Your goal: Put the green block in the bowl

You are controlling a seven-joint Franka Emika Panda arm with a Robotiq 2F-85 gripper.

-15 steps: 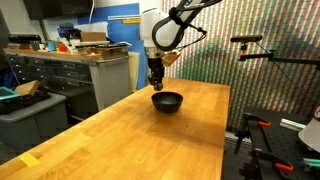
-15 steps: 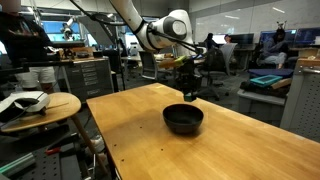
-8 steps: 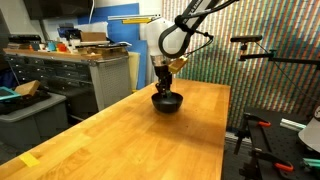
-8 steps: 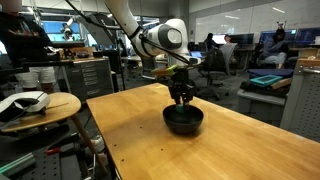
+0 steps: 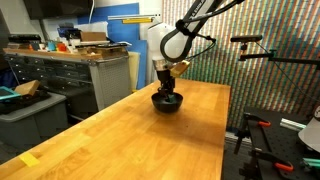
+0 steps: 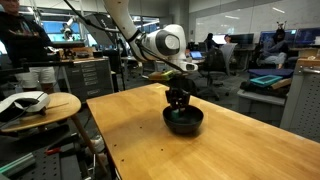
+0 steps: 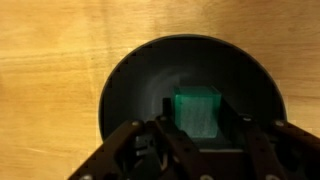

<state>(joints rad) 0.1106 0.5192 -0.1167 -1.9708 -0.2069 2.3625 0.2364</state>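
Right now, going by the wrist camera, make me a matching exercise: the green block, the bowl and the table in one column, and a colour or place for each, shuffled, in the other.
Column one
1. green block
2. bowl
3. table

Column two
A. pale wood grain, lying under the rest
B. glossy black and round, sitting on the wood
C. between the jaws, framed by the dark interior

Pairs: 1-C, 2-B, 3-A
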